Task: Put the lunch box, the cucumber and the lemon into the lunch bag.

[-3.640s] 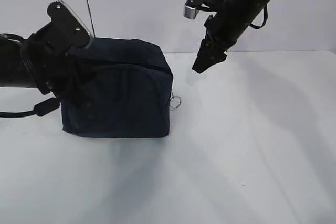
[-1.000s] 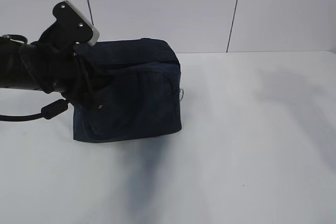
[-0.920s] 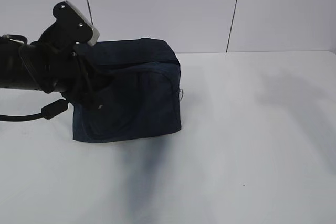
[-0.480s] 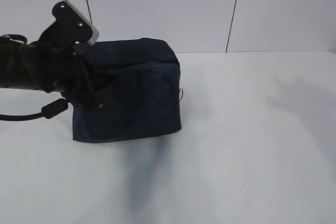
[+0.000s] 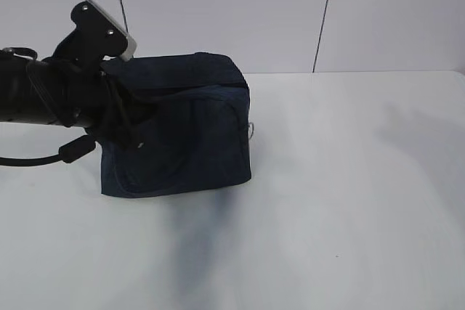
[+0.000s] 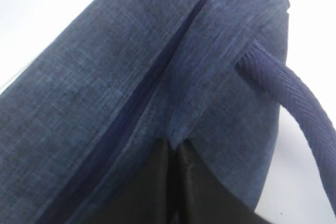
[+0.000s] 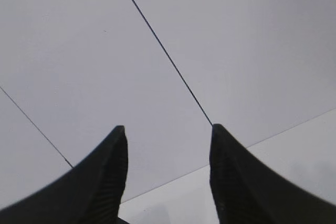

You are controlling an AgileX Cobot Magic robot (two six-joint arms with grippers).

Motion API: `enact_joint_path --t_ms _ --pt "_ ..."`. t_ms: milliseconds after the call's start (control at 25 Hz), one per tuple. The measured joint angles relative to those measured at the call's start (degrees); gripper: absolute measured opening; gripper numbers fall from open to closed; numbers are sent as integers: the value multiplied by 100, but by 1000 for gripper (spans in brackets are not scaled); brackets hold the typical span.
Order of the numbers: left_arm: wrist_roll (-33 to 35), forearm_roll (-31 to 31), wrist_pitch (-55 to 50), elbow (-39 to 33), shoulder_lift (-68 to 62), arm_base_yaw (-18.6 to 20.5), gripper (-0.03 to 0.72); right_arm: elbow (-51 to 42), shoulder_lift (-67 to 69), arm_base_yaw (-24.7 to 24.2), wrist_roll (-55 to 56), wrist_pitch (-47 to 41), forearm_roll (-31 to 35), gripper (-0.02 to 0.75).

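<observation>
The dark navy lunch bag (image 5: 189, 136) stands on the white table, its zipper line running along the top (image 6: 157, 72). A silver ring pull (image 5: 251, 130) hangs at its right edge. My left gripper (image 6: 172, 148) is shut, its black fingers pinching a fold of the bag's fabric at the left end of the bag (image 5: 123, 117). A strap handle (image 6: 294, 103) arcs beside it. My right gripper (image 7: 167, 135) is open and empty, pointing at the wall; it is outside the exterior view. The lunch box, the cucumber and the lemon are out of view.
The white table (image 5: 341, 201) stretches to the right and front of the bag. A pale panelled wall (image 5: 290, 12) with dark seams rises behind it. The left arm's black cable (image 5: 29, 159) trails off to the left.
The right arm, earlier to the right of the bag, has left the exterior view. The bag has shifted slightly right. Over the last second only the shadow on the right has drifted.
</observation>
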State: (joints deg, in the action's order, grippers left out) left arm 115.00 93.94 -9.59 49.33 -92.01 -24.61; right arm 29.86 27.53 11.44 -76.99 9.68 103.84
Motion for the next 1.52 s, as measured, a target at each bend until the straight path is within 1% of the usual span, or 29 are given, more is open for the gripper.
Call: enact_joint_path --t_ms 160,280,440,680,840,1000,1240,1320,1400,1520 --pt "0 40 0 0 0 0 -5 0 -32 0 -1472 27 0 388" --pt "0 79 -22 0 0 0 -5 0 -32 0 -2238 93 7 387" --pt "0 88 -55 0 0 0 -5 0 -36 0 -3259 406 21 387" --pt "0 174 -64 0 0 0 -5 0 -36 0 -3535 574 38 386" --pt "0 197 -35 -37 277 0 -5 0 -36 0 -3559 576 38 386" --pt "0 3 24 -63 665 0 -5 0 -36 0 -3566 586 38 386" --pt "0 -252 2 -72 750 0 10 0 -36 0 -3566 586 47 386" --pt "0 -343 -6 -72 739 0 48 0 -36 0 -3566 586 47 386" --pt "0 -343 -20 -72 730 0 129 0 -36 0 -3572 586 47 386" --pt "0 -343 -32 -72 730 0 330 0 -36 0 -3572 597 47 386"
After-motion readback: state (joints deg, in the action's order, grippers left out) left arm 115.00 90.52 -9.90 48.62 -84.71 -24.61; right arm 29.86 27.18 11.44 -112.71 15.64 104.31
